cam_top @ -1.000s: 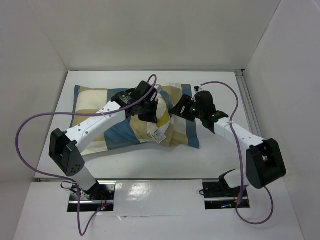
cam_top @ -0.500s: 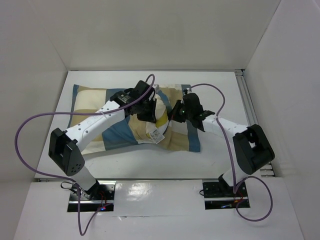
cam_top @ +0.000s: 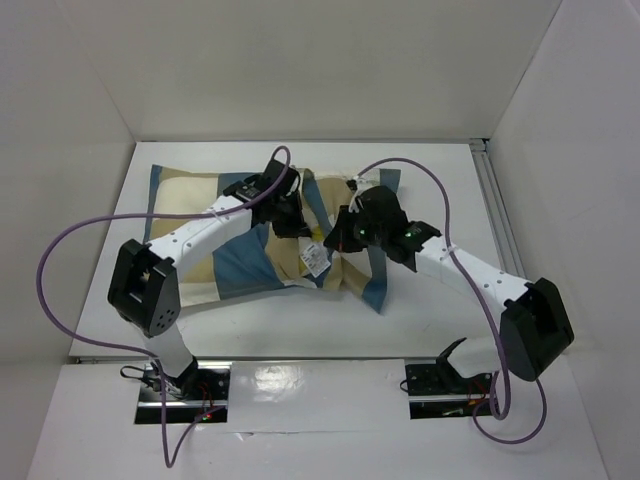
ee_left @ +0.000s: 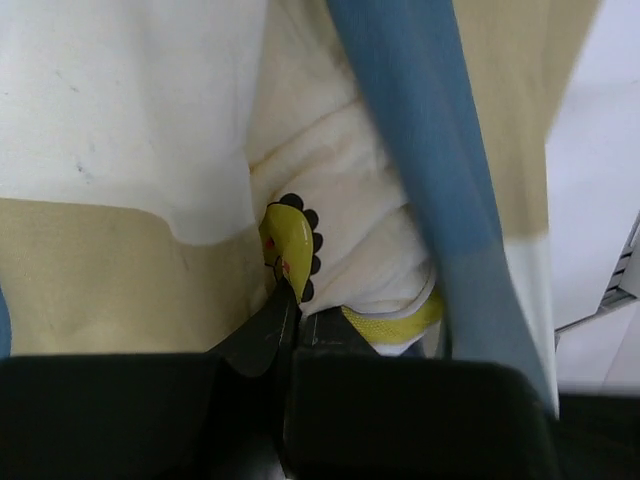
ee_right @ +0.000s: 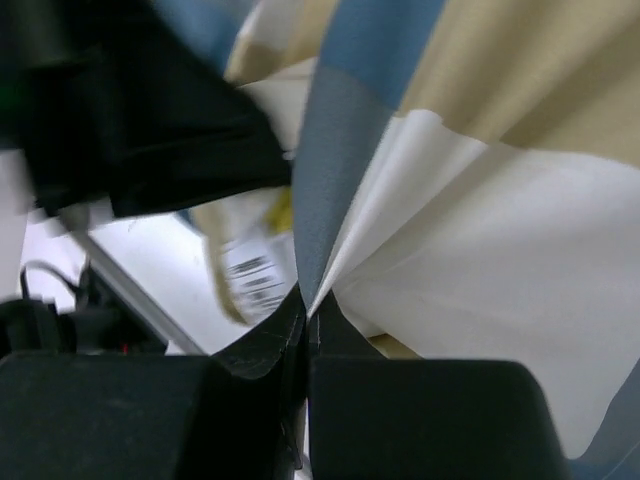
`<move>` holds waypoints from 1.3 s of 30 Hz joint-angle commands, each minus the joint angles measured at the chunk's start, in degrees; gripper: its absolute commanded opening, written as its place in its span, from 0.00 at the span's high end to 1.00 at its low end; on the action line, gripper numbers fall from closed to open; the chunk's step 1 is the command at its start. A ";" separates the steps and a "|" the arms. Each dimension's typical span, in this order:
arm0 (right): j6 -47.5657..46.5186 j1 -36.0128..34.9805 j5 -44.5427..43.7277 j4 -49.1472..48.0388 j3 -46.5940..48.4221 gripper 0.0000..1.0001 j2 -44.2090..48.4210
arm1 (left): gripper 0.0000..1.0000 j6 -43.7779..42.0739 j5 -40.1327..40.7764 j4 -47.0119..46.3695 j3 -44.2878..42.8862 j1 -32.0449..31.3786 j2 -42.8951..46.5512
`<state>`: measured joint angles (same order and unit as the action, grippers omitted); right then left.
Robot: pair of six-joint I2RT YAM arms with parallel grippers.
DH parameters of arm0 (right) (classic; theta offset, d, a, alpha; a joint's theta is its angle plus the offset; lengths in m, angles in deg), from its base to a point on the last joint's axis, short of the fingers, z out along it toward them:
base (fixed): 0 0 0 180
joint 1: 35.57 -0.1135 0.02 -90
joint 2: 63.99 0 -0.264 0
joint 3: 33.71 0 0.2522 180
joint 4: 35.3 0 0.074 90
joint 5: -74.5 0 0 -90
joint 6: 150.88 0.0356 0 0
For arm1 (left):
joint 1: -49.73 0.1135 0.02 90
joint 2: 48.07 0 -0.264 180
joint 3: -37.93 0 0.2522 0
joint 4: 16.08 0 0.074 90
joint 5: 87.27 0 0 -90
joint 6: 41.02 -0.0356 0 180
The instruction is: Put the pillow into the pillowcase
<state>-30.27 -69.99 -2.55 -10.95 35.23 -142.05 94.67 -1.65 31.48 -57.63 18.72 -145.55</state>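
The white tabletop [cam_top: 440,190] carries the checked pillowcase [cam_top: 232,268], which lies flat at the left and rumpled toward the middle. The cream pillow [ee_left: 345,215] sits bunched at that rumpled end, between the two arms, with checked fabric over and beside it. The left arm [cam_top: 200,228] reaches in from the left, and the left jaws are clamped together on the pillow's corner at its yellow emblem [ee_left: 285,245]. The right arm [cam_top: 470,270] comes from the right, and the right jaws are pinched tight on a fold of pillowcase near the white tag [cam_top: 316,262].
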 commanded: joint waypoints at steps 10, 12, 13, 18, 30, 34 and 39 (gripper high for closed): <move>-4.25 -3.04 20.00 6.21 12.59 1.00 6.51 | 1.00 7.48 18.70 -4.89 -4.42 -2.74 -11.86; -3.19 -0.84 22.11 4.27 11.54 1.00 7.57 | 1.00 7.48 20.19 -4.89 -4.95 -4.23 -12.39; -3.19 -0.31 22.12 4.87 11.53 1.00 7.57 | 1.00 7.48 20.81 -4.89 -5.91 -4.76 -12.39; -3.80 0.31 16.08 6.64 4.70 1.00 5.04 | 0.97 1.79 14.15 -0.41 -10.22 -4.77 -9.16; -5.39 0.84 9.29 4.18 3.09 1.00 -1.56 | 0.28 -7.81 0.08 13.92 -6.63 -5.38 4.03; -5.39 0.84 9.81 3.65 4.24 1.00 -2.27 | 0.43 -7.81 3.75 13.92 -2.67 -5.38 7.21; -6.00 0.84 9.81 5.14 6.08 1.00 -0.87 | 0.38 -8.68 6.67 10.95 3.91 -6.53 9.84</move>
<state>-35.19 -68.81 6.63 -4.77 37.68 -144.69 87.87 2.77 43.50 -57.54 12.73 -137.20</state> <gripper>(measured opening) 0.008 0.615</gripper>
